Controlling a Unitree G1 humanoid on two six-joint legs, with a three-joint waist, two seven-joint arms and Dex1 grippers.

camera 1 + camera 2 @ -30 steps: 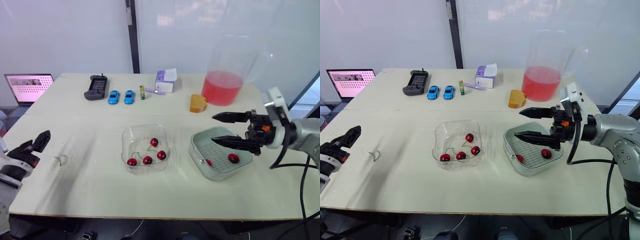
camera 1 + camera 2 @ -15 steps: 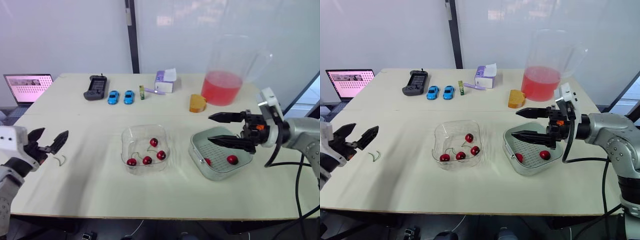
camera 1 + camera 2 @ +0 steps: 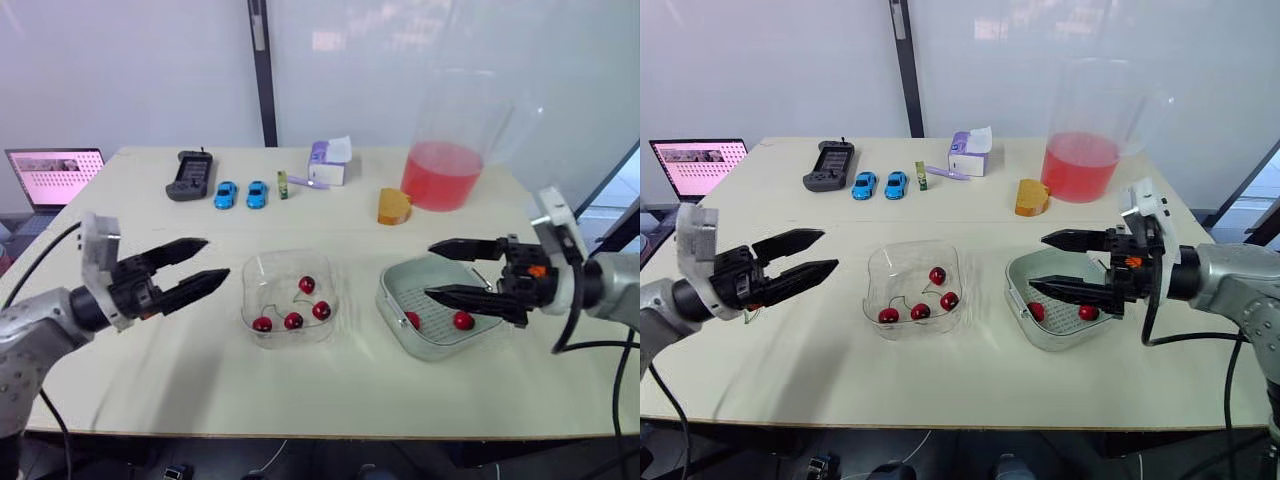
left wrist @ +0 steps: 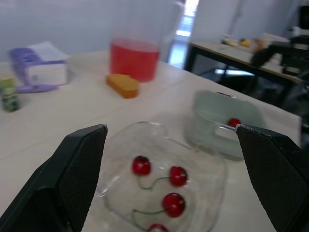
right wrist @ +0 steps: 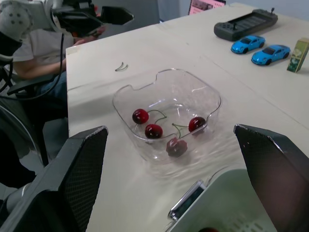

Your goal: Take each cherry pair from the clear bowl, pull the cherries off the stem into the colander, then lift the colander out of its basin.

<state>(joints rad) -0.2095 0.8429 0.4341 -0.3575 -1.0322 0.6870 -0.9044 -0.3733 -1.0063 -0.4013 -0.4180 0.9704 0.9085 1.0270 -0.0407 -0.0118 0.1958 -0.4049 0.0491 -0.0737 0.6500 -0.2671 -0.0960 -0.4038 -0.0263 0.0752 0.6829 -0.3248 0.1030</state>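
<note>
The clear bowl (image 3: pixel 290 262) sits mid-table with two stemmed cherry pairs (image 3: pixel 293 321) inside. To its right the pale green colander (image 3: pixel 395 298) rests in its basin and holds two loose cherries (image 3: pixel 462 320). My left gripper (image 3: pixel 213 260) hovers open just left of the bowl, fingertips pointing at it. My right gripper (image 3: pixel 430 268) is open above the colander with nothing between its fingers. The left wrist view looks over the bowl (image 4: pixel 212 166) and cherries (image 4: pixel 141 165) to the colander (image 4: pixel 251 113). A bare stem (image 5: pixel 121 66) lies on the table left of the bowl (image 5: pixel 212 99).
At the back stand a pitcher of red liquid (image 3: pixel 443 170), an orange block (image 3: pixel 395 206), a tissue box (image 3: pixel 330 162), two blue toy cars (image 3: pixel 228 194), a black controller (image 3: pixel 190 175) and a laptop (image 3: pixel 55 172). A seated person (image 5: pixel 34 58) is beyond the table's left side.
My left gripper has swung in from the table's left edge to just beside the bowl. The right gripper stays open over the colander, shifted slightly.
</note>
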